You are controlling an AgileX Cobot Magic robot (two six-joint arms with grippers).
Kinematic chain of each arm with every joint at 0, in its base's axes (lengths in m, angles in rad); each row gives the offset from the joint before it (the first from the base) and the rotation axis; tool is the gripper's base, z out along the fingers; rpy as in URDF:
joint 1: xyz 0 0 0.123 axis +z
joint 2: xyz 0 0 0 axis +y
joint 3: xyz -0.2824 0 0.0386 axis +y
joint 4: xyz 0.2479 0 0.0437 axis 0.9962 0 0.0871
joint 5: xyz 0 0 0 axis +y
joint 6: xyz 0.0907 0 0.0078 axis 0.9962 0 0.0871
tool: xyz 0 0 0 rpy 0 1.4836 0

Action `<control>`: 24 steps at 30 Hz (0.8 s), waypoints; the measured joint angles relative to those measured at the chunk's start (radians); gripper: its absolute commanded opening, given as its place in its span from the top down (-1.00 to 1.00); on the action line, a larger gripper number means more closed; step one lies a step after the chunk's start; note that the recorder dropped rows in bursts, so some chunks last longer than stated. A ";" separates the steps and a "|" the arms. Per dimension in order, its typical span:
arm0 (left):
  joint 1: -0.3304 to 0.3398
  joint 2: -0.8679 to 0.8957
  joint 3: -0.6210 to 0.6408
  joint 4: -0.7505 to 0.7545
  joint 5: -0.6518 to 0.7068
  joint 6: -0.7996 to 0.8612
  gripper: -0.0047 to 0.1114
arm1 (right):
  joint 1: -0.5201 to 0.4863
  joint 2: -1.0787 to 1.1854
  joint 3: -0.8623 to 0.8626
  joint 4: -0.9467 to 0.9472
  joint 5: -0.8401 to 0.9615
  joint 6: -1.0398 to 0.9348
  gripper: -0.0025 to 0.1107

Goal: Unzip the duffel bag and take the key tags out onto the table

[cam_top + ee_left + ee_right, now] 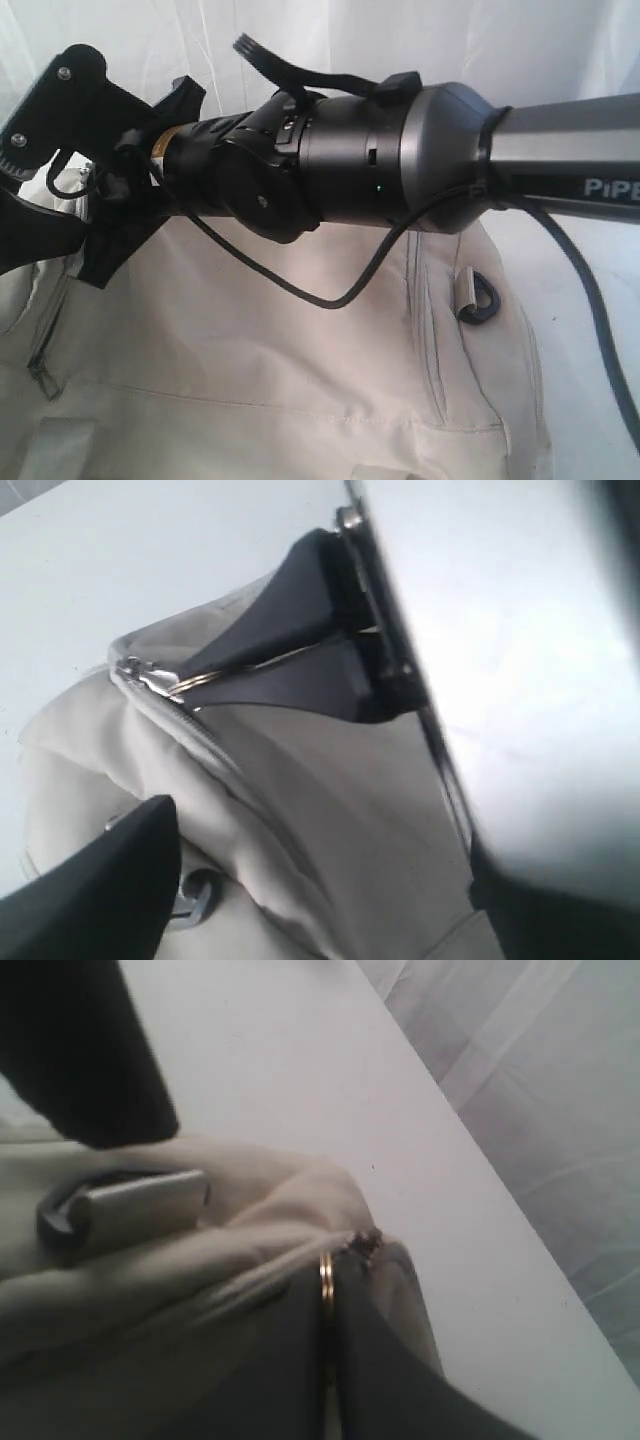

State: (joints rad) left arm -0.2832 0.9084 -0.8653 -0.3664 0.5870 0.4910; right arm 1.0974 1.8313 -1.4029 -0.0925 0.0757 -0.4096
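Right wrist view: the right gripper [328, 1305] is closed tight on the zipper-pull ring [326, 1272], at the end of the duffel bag [300, 380], near the edge of the table [300, 1080]. In the exterior view the bag fills the lower half of the frame, and the right arm [400, 140] crosses the upper half towards the upper left. The left gripper [300, 800] stands wide open over the fabric and holds nothing. The zip appears closed. No key tags are visible; presumably they are inside.

Risks noted:
- With the bag unrestrained, a pull may drag it rather than run the slider.
- The thin ring may slip from the pinch.
- A pull off the zip line may jam the slider.
- The slack cable [300, 290] may snag.
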 measured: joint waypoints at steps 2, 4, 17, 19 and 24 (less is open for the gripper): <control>0.000 0.029 -0.001 -0.003 -0.022 0.000 -0.47 | -0.003 -0.008 0.000 0.002 0.011 -0.020 0.96; 0.000 0.061 -0.001 -0.003 -0.037 0.003 -0.47 | -0.003 -0.021 0.000 0.002 0.009 -0.047 0.96; 0.000 0.093 -0.001 -0.003 -0.036 0.034 -0.47 | -0.073 -0.032 -0.001 0.004 -0.001 -0.143 0.96; 0.000 0.093 -0.001 -0.003 -0.045 0.036 -0.47 | -0.083 -0.032 -0.001 0.004 -0.001 -0.143 0.96; 0.000 0.113 -0.001 -0.026 -0.080 0.105 -0.47 | -0.089 -0.032 -0.001 0.004 -0.001 -0.148 0.96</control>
State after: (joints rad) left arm -0.2832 1.0217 -0.8660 -0.3927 0.5066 0.5964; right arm 1.0082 1.7998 -1.4036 -0.0888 0.0748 -0.5581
